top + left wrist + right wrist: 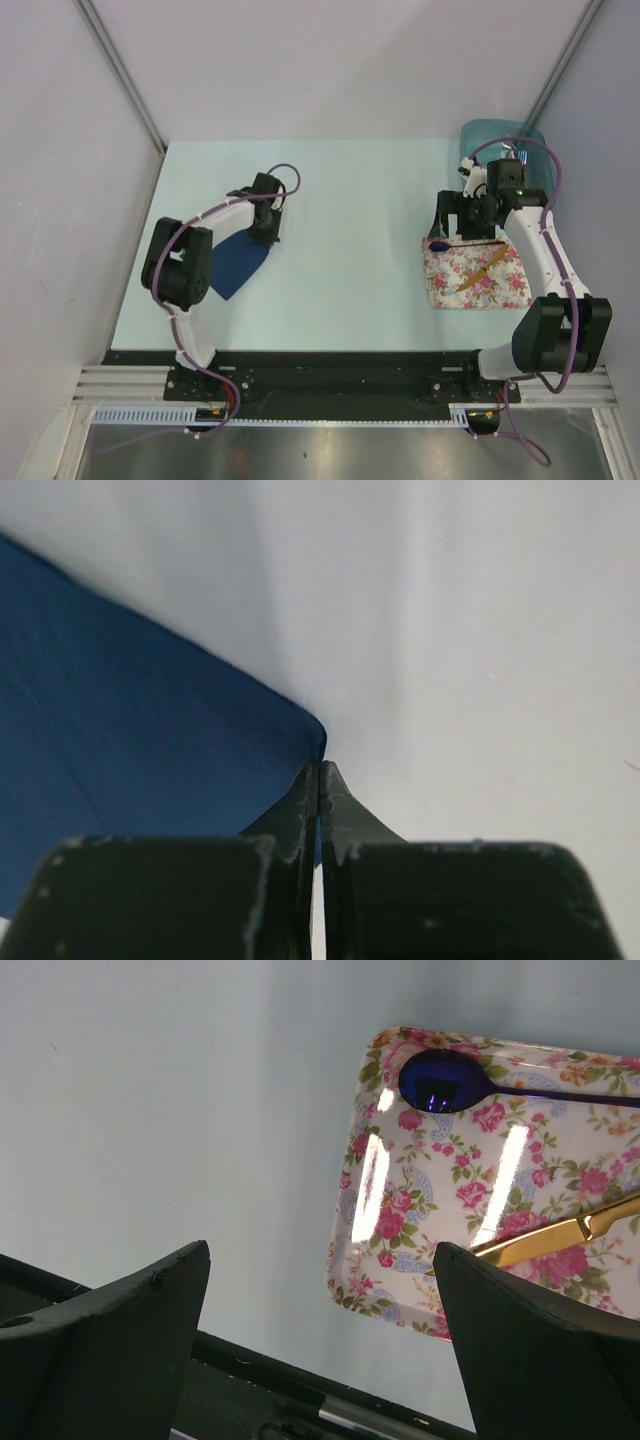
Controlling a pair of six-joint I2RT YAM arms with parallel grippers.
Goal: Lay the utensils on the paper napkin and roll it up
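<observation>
Napkin (235,265), navy, lies left on the surface (350,220), and the left gripper (320,770) has its jaws pinching the napkin's far right corner. On the right, knife (560,1238) and spoon (445,1082) rest on a floral tray (420,1200). The right gripper (320,1250) is at the tray's far left corner, jaws spread.

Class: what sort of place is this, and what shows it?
Probably a robotics lab test cell: a left arm and right arm bolted at the edge of a pale table, with plain white panels enclosing it.
</observation>
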